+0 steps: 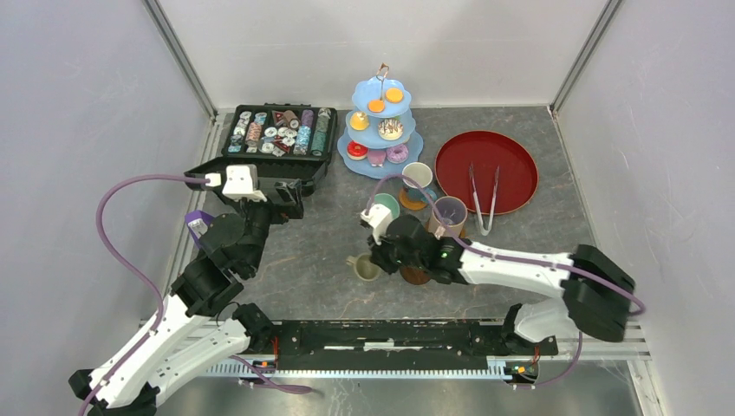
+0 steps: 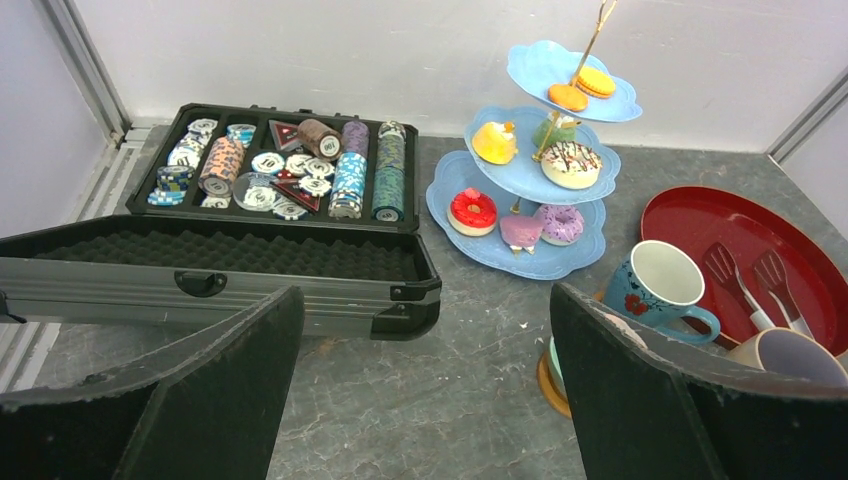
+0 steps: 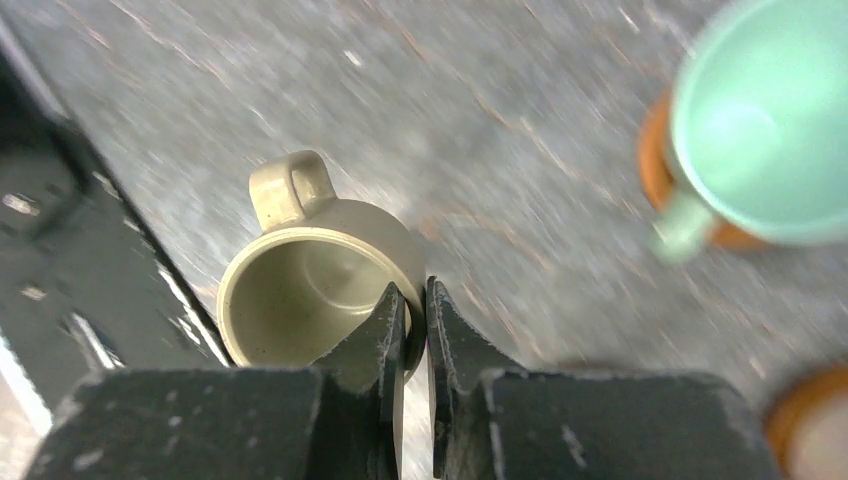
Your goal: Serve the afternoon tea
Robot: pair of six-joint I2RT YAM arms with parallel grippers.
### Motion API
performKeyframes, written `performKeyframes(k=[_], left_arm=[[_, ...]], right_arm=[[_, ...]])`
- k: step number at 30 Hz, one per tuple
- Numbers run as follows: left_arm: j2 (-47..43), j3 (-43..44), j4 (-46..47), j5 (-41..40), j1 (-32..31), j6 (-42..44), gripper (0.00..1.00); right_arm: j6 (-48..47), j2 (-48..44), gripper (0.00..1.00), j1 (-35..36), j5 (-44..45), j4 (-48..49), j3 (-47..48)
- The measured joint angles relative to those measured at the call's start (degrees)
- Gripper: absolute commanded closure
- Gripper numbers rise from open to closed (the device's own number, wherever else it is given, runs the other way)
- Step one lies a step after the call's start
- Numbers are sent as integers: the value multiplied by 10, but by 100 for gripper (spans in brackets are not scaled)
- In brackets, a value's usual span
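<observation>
My right gripper is shut on the rim of the small olive mug, one finger inside and one outside; I cannot tell if the mug is off the table. The mint green mug stands on a brown coaster just beyond. The white-and-blue mug and the tall pink-purple mug stand near it. The pale-blue stand holds pastries. My left gripper is open and empty.
An open black case of poker chips lies at the back left. A red tray with metal tongs lies at the back right. A bare coaster lies under my right arm.
</observation>
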State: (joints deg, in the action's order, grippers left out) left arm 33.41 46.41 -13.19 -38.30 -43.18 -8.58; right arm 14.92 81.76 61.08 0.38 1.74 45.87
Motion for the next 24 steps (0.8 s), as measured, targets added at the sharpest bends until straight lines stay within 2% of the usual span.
performKeyframes(k=[4, 9, 15, 24], left_arm=[[5, 0, 0, 9, 0, 0, 1], [15, 0, 0, 14, 0, 0, 1], [20, 0, -1, 14, 0, 0, 2], [21, 0, -2, 14, 0, 0, 1]], right_arm=[[-14, -86, 100, -1, 83, -117, -37], [14, -142, 100, -3, 173, -205, -58], [62, -139, 100, -12, 242, -261, -59], [80, -102, 100, -20, 257, -263, -59]])
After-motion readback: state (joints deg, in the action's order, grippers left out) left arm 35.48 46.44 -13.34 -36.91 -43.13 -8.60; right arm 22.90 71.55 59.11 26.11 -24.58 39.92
